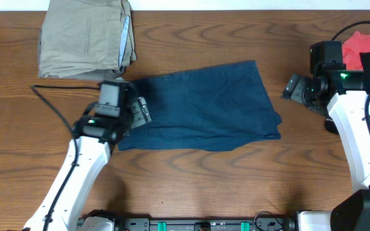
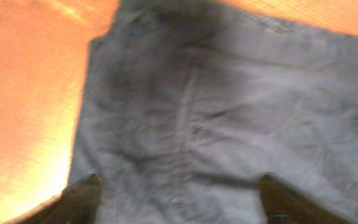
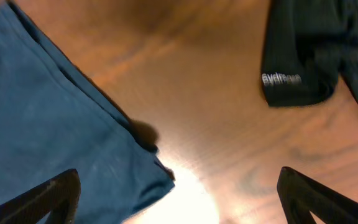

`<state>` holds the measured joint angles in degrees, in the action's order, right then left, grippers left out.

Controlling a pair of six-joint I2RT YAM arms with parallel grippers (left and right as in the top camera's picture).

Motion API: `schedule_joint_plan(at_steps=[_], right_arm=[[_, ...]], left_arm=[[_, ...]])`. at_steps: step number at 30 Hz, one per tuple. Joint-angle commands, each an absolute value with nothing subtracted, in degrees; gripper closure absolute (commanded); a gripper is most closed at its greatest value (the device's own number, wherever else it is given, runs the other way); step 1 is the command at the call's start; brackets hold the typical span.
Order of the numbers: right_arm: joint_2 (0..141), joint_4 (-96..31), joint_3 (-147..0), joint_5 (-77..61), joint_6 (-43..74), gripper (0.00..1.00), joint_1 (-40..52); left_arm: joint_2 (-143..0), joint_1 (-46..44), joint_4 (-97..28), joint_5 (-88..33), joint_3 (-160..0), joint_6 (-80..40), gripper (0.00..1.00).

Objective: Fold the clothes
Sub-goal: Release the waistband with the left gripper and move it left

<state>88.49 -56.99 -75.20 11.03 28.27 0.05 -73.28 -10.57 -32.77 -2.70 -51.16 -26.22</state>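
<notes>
One khaki garment (image 1: 85, 38) sits far left. The left gripper (image 1: 142, 112), jaws wide, hangs over the left end of the single pair of shorts (image 1: 204, 106). They are dark navy, flat and creased, centred on the surface (image 1: 204, 192), long axis left-right, waistband end unclear. The right gripper (image 1: 292, 88), jaws wide, is just past their right end, near one red garment (image 1: 365, 43) and one black garment (image 3: 303, 56).

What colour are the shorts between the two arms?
The shorts are dark navy blue, clearest in the overhead view.
</notes>
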Motion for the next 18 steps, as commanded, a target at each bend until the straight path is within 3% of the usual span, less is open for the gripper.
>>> schedule_joint_plan(at_steps=[1,3,10,18], right_arm=[[88.4,-54.2,-75.3,12.2,28.7,0.01,0.2],[88.4,-52.8,-75.3,12.2,28.7,0.01,0.2],[88.4,-52.3,-75.3,10.1,28.7,0.01,0.2],[88.4,-52.4,-75.3,10.1,28.7,0.01,0.2]], left_arm=[[-72.6,-4.9,-34.3,-8.1,-50.9,-21.2,0.05],[-72.9,0.0,-34.7,-14.6,-50.9,-18.0,0.0],[-75.6,14.4,-34.7,-34.9,-50.9,-7.4,0.02],[-85.1,20.6,-32.4,-37.7,-50.9,-2.3,0.02]])
